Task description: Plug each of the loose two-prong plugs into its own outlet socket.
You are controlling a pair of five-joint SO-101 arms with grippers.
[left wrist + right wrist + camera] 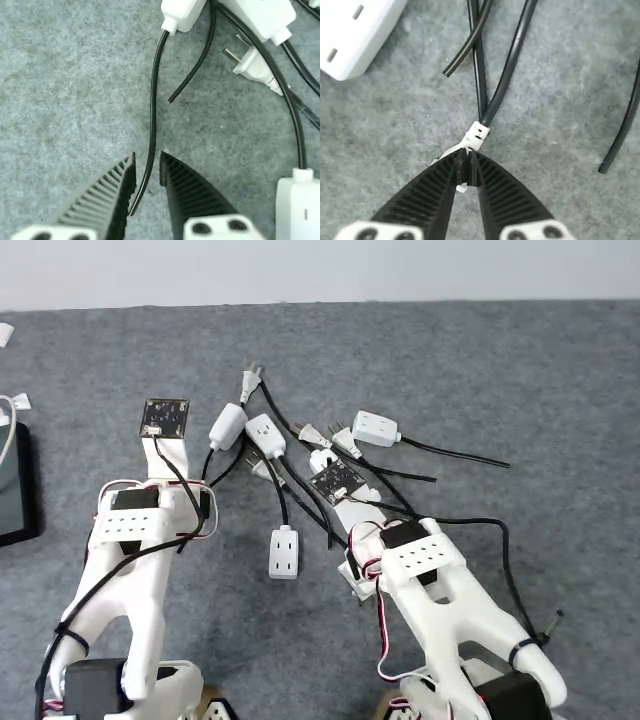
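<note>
Left gripper (pixel 147 161) jaws slightly apart astride black cord (pixel 153 100) on grey carpet (pixel 60 75), right gripper (pixel 468 156) clenched on white plug (pixel 476 135), socket (pixel 284 551) between arms

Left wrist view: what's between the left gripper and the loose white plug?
Bare gray carpet. A black cable's cut end lies just beside that stretch between the left gripper and the plug, seen in the left wrist view.
</note>
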